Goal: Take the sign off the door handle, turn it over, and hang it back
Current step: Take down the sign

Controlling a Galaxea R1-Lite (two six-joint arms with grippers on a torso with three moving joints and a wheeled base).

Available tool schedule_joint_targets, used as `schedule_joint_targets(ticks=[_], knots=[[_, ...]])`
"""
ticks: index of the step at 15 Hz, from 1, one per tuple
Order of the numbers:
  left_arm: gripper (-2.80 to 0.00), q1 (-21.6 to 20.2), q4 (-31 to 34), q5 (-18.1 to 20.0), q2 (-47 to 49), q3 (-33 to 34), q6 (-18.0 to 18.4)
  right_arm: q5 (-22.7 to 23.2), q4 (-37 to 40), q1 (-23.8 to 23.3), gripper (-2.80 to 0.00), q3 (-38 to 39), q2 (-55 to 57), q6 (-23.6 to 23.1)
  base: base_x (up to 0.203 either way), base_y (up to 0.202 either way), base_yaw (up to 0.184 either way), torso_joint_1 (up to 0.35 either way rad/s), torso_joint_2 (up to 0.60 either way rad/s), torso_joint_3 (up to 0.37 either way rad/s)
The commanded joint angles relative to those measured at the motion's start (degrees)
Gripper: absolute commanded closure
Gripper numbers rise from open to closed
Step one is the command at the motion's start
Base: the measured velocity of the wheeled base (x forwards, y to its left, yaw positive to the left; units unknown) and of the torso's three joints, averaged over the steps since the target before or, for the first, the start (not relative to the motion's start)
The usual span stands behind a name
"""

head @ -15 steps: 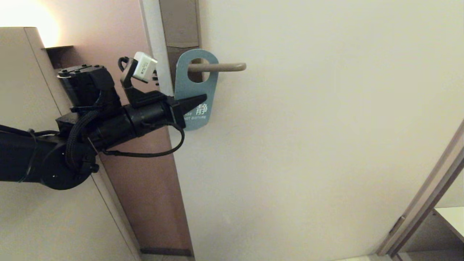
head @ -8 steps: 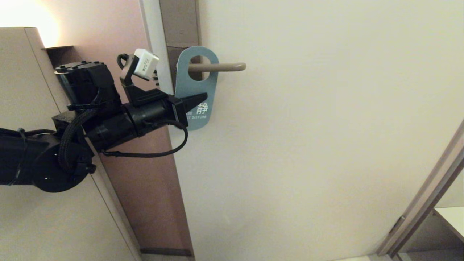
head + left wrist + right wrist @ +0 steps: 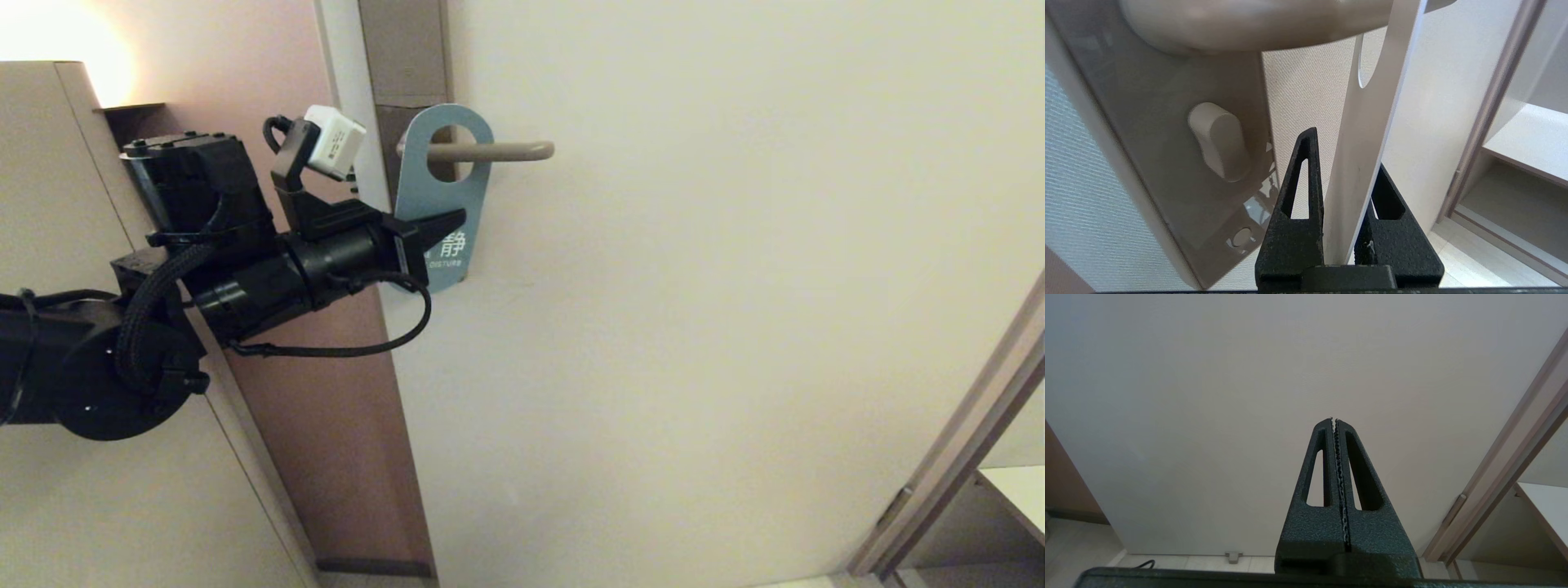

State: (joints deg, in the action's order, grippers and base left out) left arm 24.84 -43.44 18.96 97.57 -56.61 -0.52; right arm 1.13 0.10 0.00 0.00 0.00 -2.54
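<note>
In the head view, the sign (image 3: 441,192) hangs on the door handle (image 3: 490,151), blue face outward, its oval hole around the lever, while the left gripper (image 3: 445,224) holds its lower half from the side with the jaws clamped on the card. The left wrist view shows the same pinch edge-on: the sign (image 3: 1367,134) stands between the two black fingers, and the handle passes through its hole above. The right wrist view shows the right gripper (image 3: 1334,420) idle before the plain door, jaws pressed together and empty. Only the grasp looks done; lifting off, turning over and rehanging remain.
</note>
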Motion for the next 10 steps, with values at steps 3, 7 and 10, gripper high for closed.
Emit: schedule_joint_targets(ticks=[3,7,10], knots=[[0.0,1.56,-0.39,-2.06,1.77,-0.23,0.16,0.1,-0.01,0.0,0.0,0.0,0.0,-0.09,0.0,0.0,0.0,0.0,0.0,0.0],[0.0,1.53,-0.77,-2.17,3.32,-1.59,0.16,0.01,-0.01,0.0,0.0,0.0,0.0,-0.01,0.0,0.0,0.0,0.0,0.0,0.0],[0.0,1.45,-0.77,-2.52,4.71,-3.48,0.08,0.09,-0.01,0.0,0.0,0.0,0.01,-0.01,0.0,0.0,0.0,0.0,0.0,0.0]])
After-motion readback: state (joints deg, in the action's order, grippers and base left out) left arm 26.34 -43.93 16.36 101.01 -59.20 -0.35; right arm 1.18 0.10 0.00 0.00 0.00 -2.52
